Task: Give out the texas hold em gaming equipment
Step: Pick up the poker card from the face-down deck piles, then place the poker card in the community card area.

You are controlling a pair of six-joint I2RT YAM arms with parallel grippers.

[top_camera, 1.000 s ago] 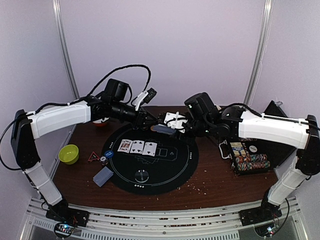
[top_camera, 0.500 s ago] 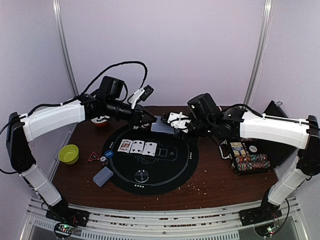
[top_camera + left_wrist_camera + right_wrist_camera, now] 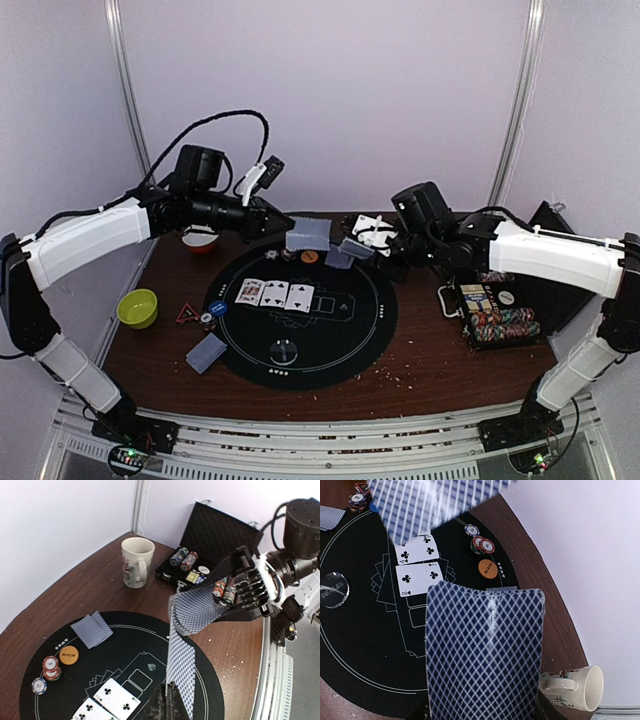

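Note:
My left gripper [image 3: 288,233] hangs over the far edge of the black mat [image 3: 340,330], shut on one blue-backed card [image 3: 307,233]. In the left wrist view the gripper [image 3: 174,694] pinches that card [image 3: 181,672] by its edge. My right gripper [image 3: 368,244] is just to the right, shut on the rest of the deck [image 3: 345,251], which fills the right wrist view [image 3: 485,655]. Three face-up cards [image 3: 273,293] lie in a row on the mat. An orange disc [image 3: 309,256] and striped chips [image 3: 285,252] sit at the far edge. A clear disc [image 3: 285,351] lies near the front.
Face-down cards [image 3: 206,352] lie at the mat's near left, by a blue disc [image 3: 217,308] and a red triangle [image 3: 186,315]. A green bowl [image 3: 137,307] stands at the left and an open chip case [image 3: 495,315] at the right. A mug [image 3: 136,562] and two face-down cards [image 3: 90,630] show in the left wrist view.
My left gripper has drawn back to the left with one card pulled off the deck. My right gripper has moved right with the deck, so the two are now apart.

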